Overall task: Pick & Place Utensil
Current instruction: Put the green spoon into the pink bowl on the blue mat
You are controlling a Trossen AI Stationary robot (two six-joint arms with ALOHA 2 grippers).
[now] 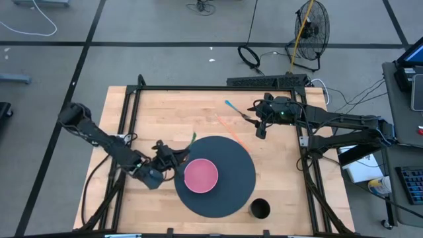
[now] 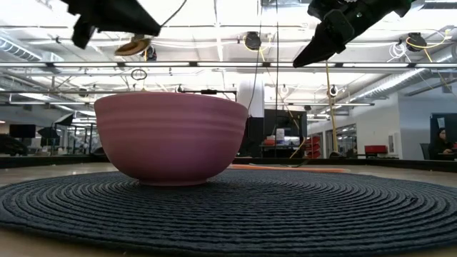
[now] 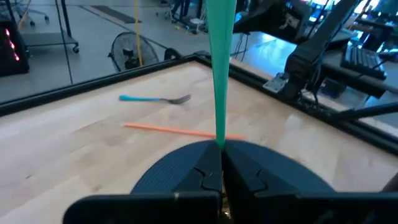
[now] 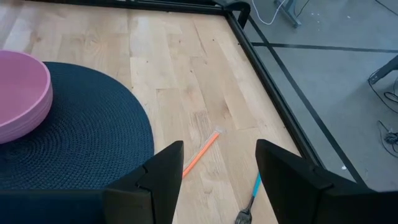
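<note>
My left gripper (image 1: 173, 157) hovers at the left rim of the round dark mat (image 1: 231, 192) and is shut on a green utensil (image 1: 192, 140). A pink bowl (image 1: 200, 175) stands on the mat, its base on the weave (image 2: 171, 135). My right gripper (image 1: 260, 125) is open above the bare wood past the mat's far right rim. Below it lie an orange stick (image 4: 200, 154) and a blue-handled fork (image 4: 250, 199), both flat on the table. The stick lies under the gap between the fingers, and the fork lies off to one side. My left gripper pinches the green utensil between its two shut fingers (image 3: 208, 171), at the lower end of the handle (image 3: 220, 134). The fingers lie across it. The handle sticks up from the fingertips, clear of the table.
A black cup (image 1: 260, 209) stands at the mat's near right rim. A black frame rail (image 1: 218, 88) borders the table's far edge and sides. Bare wood lies between the mat and the far rail, holding only the stick (image 1: 228, 125) and the fork (image 1: 235, 108).
</note>
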